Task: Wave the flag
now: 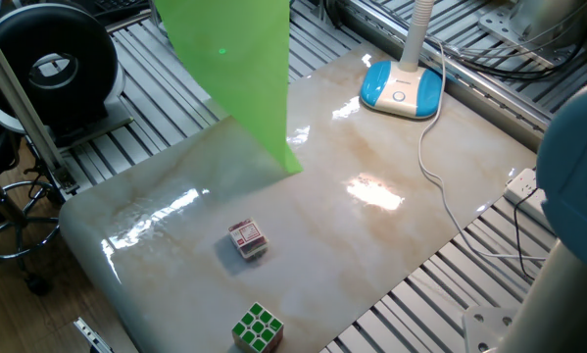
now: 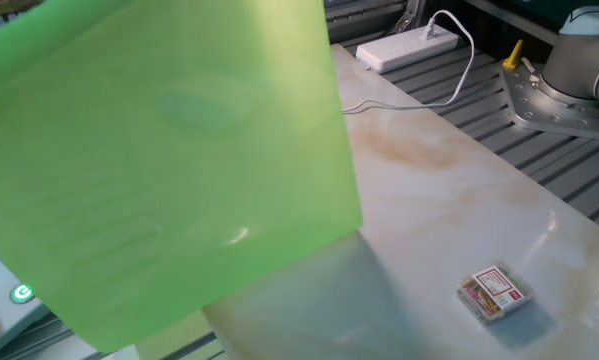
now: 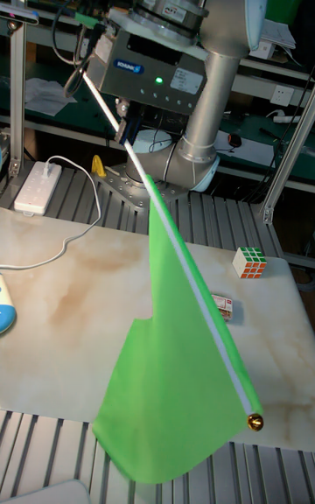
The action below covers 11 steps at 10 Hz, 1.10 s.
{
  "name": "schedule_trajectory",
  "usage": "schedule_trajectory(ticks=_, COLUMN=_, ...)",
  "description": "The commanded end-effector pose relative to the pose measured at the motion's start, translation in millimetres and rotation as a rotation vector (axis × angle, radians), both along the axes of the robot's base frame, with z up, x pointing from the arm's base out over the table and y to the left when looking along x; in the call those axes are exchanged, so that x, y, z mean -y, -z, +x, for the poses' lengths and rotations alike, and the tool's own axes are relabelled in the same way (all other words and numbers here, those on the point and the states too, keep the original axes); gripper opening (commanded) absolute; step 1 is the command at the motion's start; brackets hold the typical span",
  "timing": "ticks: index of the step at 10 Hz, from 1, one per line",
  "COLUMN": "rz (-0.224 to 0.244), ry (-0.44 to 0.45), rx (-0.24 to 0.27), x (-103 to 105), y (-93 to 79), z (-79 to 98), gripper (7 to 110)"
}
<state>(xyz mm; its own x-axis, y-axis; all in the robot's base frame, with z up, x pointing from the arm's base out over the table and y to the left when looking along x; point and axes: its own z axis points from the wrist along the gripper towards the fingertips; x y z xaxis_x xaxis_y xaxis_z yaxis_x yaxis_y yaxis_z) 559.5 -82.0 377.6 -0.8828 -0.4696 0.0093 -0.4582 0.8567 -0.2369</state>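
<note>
The flag is a lime-green cloth on a long white stick that slants down from upper left to a gold tip at lower right. High above the table, my gripper is shut on the stick near its upper end. The cloth hangs below the stick over the marble table. It shows as a tall green strip in one fixed view, where the gripper is out of frame. In the other fixed view the cloth fills the left half and hides the gripper.
Two things lie on the marble table: a small labelled box and a green-white puzzle cube near the front edge. A blue lamp base with a cable stands at the back. A white power strip lies by the arm's base.
</note>
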Motion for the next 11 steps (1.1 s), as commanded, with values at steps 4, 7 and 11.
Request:
schedule_trajectory(ticks=4, rz=-0.085, ry=-0.049, rx=0.058, x=24.7, y=-10.6, z=17.7, gripper=7)
schedule_trajectory(ticks=7, rz=0.252, ry=0.073, rx=-0.047, x=-56.1, y=2.4, z=-11.8, gripper=7)
schedule_trajectory(ticks=11, rz=0.665, ry=0.304, rx=-0.138, x=-160.1, y=-24.9, z=-21.4, gripper=7)
